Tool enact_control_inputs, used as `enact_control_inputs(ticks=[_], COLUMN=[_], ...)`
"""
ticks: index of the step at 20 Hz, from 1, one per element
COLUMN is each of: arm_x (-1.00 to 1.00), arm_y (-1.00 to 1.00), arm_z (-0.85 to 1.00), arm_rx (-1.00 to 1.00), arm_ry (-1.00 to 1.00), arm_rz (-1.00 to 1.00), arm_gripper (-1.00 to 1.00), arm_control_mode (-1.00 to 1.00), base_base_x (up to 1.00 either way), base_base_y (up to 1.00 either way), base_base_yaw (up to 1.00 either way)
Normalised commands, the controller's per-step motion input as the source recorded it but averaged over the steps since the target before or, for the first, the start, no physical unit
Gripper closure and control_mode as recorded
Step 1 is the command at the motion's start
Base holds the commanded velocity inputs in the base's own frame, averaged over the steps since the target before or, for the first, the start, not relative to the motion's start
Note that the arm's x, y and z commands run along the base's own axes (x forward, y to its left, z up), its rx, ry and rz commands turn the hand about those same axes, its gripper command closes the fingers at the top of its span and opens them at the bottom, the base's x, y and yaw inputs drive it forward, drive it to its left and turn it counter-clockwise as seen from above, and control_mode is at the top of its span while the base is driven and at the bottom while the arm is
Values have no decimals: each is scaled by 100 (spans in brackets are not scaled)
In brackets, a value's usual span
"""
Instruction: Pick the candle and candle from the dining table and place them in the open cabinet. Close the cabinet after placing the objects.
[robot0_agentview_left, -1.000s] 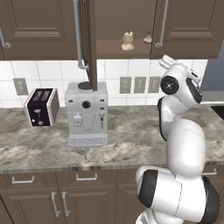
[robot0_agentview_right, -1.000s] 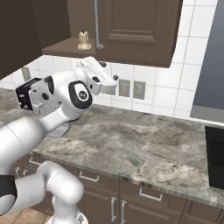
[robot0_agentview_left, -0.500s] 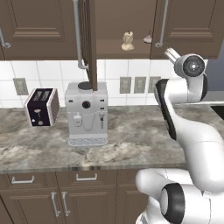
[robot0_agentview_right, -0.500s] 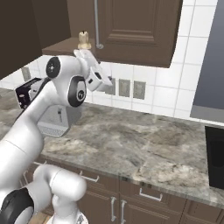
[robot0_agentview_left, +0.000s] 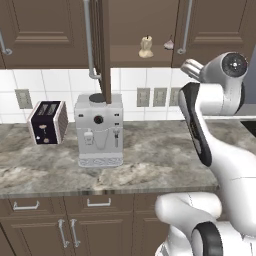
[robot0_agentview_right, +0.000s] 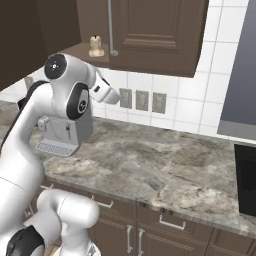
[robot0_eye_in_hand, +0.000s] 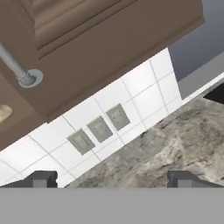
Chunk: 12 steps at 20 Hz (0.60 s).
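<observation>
The dark brown cabinet (robot0_agentview_left: 131, 22) stands open above the counter, its left door (robot0_agentview_left: 103, 47) swung out edge-on. On its shelf stands the stubby cream candle (robot0_agentview_left: 146, 47) (robot0_agentview_right: 95, 46). A small reddish thing (robot0_agentview_left: 169, 44) lies just right of it, too small to make out. My gripper (robot0_eye_in_hand: 112, 179) is open with nothing between its fingertips (robot0_eye_in_hand: 42, 179). My hand (robot0_agentview_right: 106, 93) hangs just below the shelf, under the shut right door (robot0_eye_in_hand: 109, 39) and its silver bar handle (robot0_eye_in_hand: 19, 72). It looks along the tiled wall.
A white coffee machine (robot0_agentview_left: 99, 129) and a dark toaster (robot0_agentview_left: 47, 121) stand on the marbled counter (robot0_agentview_left: 150, 160). Wall outlets (robot0_eye_in_hand: 99, 129) sit in the white tiles. A dark cooktop (robot0_agentview_right: 247, 175) lies at the counter's right end.
The arm's upper joints have swung up and to the right. The hand has dropped a little below the cabinet shelf. The jaws stay open, and the cream candle has not moved.
</observation>
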Motion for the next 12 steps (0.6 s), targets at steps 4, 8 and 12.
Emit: enact_control_inputs(ticks=[4,8,12], arm_x=[-17,-33,-31], arm_y=[49,52,58], arm_z=[0,0,0], arm_rx=[-12,-17,-22], arm_ry=[0,0,0], arm_rz=[20,24,20], arm_gripper=[-100,-100,-100], arm_control_mode=[-100,-100,-100], base_base_x=[0,0,0], base_base_y=[0,0,0], base_base_yaw=[0,0,0])
